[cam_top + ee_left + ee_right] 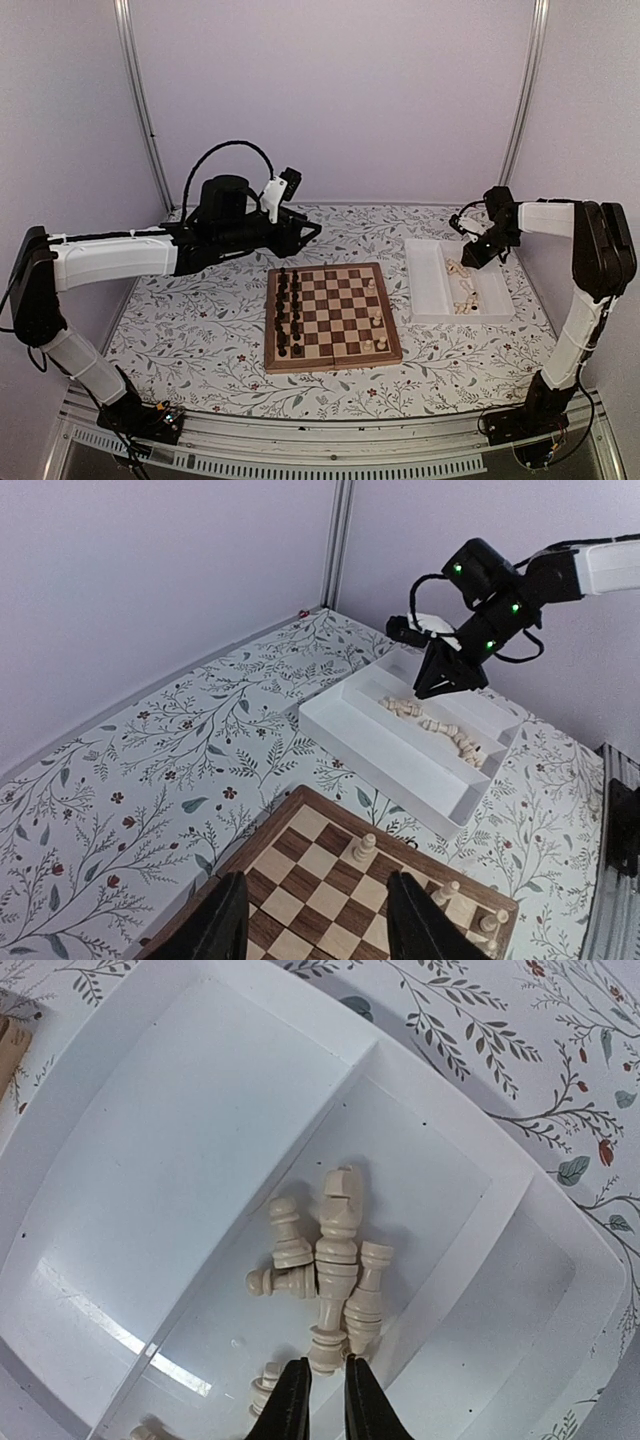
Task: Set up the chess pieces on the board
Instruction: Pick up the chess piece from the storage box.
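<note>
Right wrist view: a heap of pale chess pieces (pixel 290 1250) was seen lying on their sides in the middle compartment of a white tray (pixel 180 1140). The right gripper (pixel 327 1395) was held above the pieces, its fingers drawn nearly together with nothing between them. A few pale pieces (pixel 376 320) were stood upright along the right edge of the board (pixel 335 362), with dark pieces (pixel 288 310) ranked down its left side. The board was laid on a floral cloth (pixel 200 330), left of the tray and apart from it. The left gripper (pixel 315 895) was held near the board's far edge, fingers spread with nothing between them.
</note>
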`<state>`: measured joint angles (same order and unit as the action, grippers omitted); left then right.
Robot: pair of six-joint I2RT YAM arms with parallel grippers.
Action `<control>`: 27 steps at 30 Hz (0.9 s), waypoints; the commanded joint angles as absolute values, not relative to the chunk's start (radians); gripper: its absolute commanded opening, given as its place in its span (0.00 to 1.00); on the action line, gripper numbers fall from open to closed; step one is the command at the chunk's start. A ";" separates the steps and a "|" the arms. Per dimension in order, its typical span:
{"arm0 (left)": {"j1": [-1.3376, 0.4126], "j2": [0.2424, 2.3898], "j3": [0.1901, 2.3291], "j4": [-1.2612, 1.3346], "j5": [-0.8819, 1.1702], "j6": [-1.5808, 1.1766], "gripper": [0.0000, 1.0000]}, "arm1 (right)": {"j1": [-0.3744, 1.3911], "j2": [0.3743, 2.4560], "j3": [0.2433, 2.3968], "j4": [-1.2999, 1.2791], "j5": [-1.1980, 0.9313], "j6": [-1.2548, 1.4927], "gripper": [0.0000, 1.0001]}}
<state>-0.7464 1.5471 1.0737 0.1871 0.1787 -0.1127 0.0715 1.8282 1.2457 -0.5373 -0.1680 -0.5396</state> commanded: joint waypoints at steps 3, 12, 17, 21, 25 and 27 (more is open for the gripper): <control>-0.762 1.560 1.096 0.175 0.200 -0.139 0.49 | 0.074 1.911 1.330 -0.590 -0.155 -0.518 0.15; -0.765 1.563 1.088 0.179 0.200 -0.142 0.50 | 0.083 1.975 1.358 -0.645 -0.166 -0.495 0.19; -0.765 1.570 1.086 0.184 0.209 -0.143 0.50 | 0.100 2.020 1.371 -0.673 -0.146 -0.474 0.23; -0.766 1.572 1.089 0.186 0.218 -0.148 0.50 | 0.109 2.058 1.383 -0.693 -0.158 -0.458 0.21; -0.771 1.571 1.090 0.191 0.222 -0.161 0.50 | 0.108 2.021 1.366 -0.685 -0.158 -0.441 0.10; -0.776 1.572 1.089 0.197 0.223 -0.169 0.50 | 0.107 1.959 1.349 -0.686 -0.158 -0.440 0.09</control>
<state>-0.7551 1.5600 1.0744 0.1844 0.2047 -0.1505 0.1040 2.0178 1.3716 -0.6575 -0.1616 -0.4595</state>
